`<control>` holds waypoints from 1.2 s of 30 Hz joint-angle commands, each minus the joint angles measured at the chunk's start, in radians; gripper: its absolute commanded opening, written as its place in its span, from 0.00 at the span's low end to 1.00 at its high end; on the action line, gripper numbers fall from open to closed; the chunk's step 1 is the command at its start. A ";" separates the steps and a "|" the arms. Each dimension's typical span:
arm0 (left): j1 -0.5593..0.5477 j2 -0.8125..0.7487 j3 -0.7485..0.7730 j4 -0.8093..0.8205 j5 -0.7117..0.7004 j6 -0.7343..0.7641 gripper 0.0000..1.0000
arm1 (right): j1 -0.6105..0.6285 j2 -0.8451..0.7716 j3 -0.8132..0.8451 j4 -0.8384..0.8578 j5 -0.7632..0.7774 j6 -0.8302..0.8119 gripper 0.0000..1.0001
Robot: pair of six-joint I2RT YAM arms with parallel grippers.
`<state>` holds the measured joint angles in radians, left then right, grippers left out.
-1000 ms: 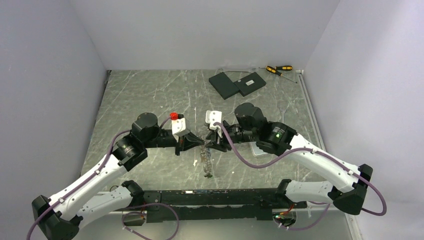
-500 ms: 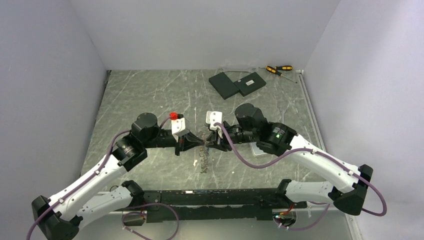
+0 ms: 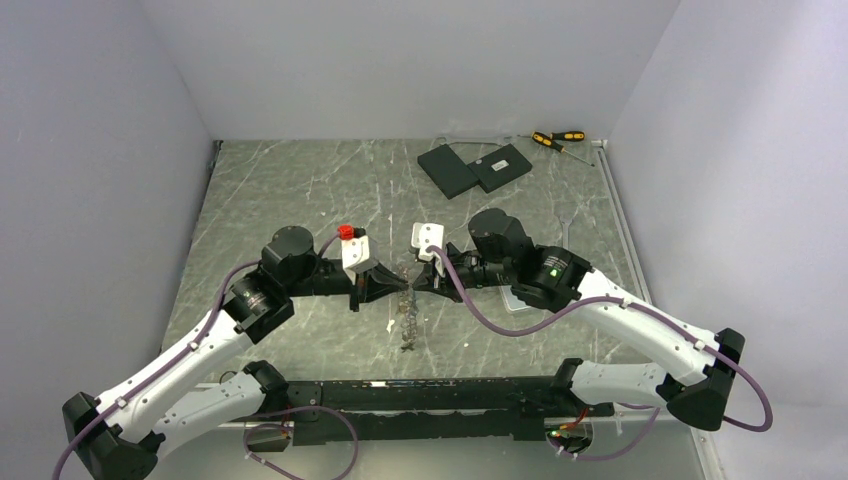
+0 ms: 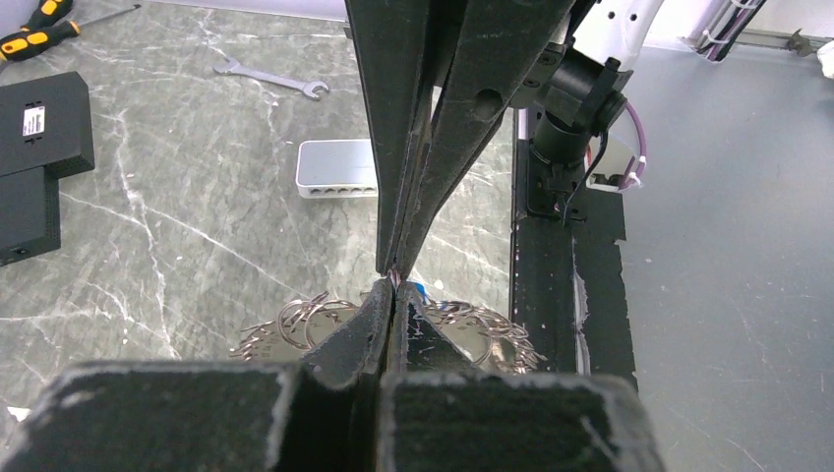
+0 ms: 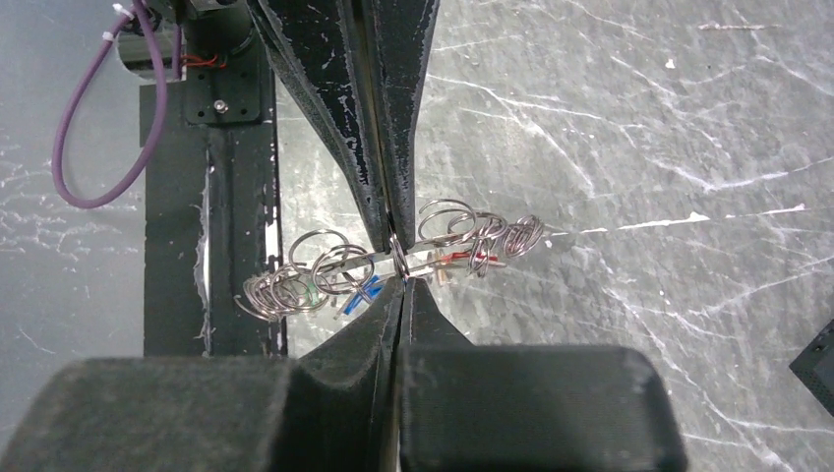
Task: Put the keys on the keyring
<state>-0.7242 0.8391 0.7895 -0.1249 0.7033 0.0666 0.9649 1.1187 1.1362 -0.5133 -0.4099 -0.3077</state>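
The left gripper (image 3: 399,288) and right gripper (image 3: 419,285) are both clenched tip to tip on the keyring (image 5: 334,265). It hangs between them above the worktop (image 3: 300,190), near its middle, with coloured keys (image 5: 359,295) bunched among its loops. Pinched at almost one spot, the thin wire could likely slip free if either arm twists or pulls, dropping the bunch.

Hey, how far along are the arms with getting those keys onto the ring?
Done: green, blue and red-tagged small keys already hang among the loops of the thin metal keyring. In hand: left gripper and right gripper both pinch it, tip to tip, above the marble table. Left: unclear; no loose key shows.
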 commanded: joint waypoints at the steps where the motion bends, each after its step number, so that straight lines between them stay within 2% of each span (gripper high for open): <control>1: 0.001 -0.020 0.011 0.076 0.019 -0.004 0.00 | 0.004 -0.016 -0.001 0.044 0.012 0.001 0.00; 36: 0.036 -0.076 -0.018 0.155 -0.012 -0.046 0.00 | 0.001 -0.043 -0.094 0.123 -0.001 0.063 0.00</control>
<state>-0.7006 0.8009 0.7570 -0.1013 0.7017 0.0380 0.9649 1.0954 1.0618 -0.3973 -0.4030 -0.2573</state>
